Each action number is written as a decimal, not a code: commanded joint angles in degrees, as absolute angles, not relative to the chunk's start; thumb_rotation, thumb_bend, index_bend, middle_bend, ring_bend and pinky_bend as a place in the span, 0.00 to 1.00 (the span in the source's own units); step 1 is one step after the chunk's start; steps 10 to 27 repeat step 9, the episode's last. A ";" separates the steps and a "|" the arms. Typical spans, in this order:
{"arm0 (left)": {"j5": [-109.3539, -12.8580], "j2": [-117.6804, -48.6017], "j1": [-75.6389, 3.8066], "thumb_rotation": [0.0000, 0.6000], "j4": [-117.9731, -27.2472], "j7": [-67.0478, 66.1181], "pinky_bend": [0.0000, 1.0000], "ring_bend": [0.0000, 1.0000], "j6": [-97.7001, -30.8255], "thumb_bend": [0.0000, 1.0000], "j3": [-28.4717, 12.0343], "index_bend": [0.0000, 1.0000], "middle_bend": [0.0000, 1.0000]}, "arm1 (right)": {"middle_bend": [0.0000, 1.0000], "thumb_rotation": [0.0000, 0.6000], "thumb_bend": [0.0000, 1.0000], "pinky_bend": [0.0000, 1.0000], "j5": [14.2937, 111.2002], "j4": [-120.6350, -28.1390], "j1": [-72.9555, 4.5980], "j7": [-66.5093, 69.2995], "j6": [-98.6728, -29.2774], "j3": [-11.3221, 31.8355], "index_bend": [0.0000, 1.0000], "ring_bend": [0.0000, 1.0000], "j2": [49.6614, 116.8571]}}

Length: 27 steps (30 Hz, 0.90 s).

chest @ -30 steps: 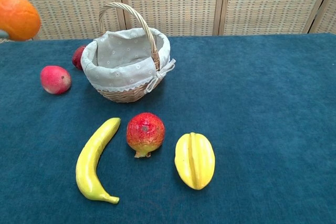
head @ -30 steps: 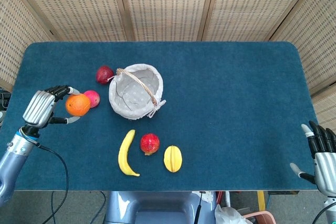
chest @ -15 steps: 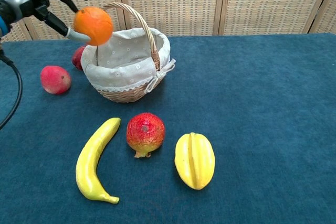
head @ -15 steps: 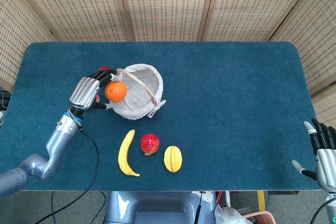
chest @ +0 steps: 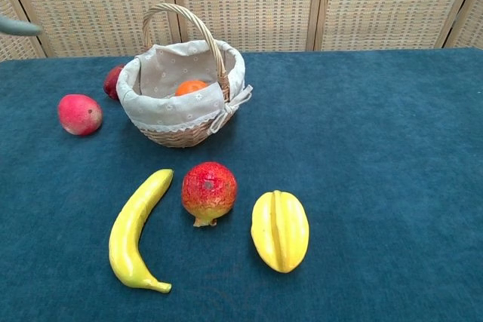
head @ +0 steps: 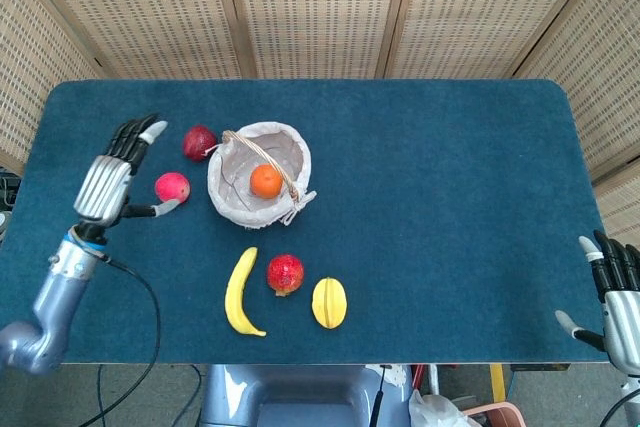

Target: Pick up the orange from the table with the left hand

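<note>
The orange (head: 265, 181) lies inside the cloth-lined wicker basket (head: 232, 201), under its handle; the chest view shows only the orange's top (chest: 190, 87) above the lining of the basket (chest: 151, 115). My left hand (head: 112, 175) hovers to the left of the basket with its fingers spread and nothing in it; just one fingertip (chest: 16, 26) of it shows at the chest view's left edge. My right hand (head: 618, 297) is at the table's front right corner, fingers apart and empty.
A pink-red fruit (head: 172, 187) lies just right of my left hand, a dark red one (head: 198, 142) behind it. In front of the basket lie a banana (head: 238, 293), a pomegranate (head: 285, 273) and a yellow starfruit (head: 329, 302). Wicker screens stand behind the table.
The left hand carried the orange rightward over the basket, let it go inside, and has drawn back to the left with its fingers spread. The right hand has barely moved.
</note>
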State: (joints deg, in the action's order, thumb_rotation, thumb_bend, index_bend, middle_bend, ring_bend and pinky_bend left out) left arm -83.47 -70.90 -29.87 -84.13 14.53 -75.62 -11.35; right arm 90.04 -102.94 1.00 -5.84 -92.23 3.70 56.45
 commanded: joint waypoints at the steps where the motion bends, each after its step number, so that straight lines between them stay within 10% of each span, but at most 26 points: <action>1: -80.14 -60.90 -19.60 1.00 -94.56 7.44 0.00 0.00 -80.77 0.00 -5.52 0.00 0.00 | 0.00 1.00 0.00 0.00 91.02 -103.00 1.22 -6.02 -92.68 3.24 0.00 0.00 56.45; 27: -79.78 -58.11 -9.99 1.00 -100.80 2.68 0.00 0.00 -87.39 0.00 -0.20 0.00 0.00 | 0.00 1.00 0.00 0.00 92.67 -102.89 1.59 -6.66 -93.69 2.79 0.00 0.00 56.67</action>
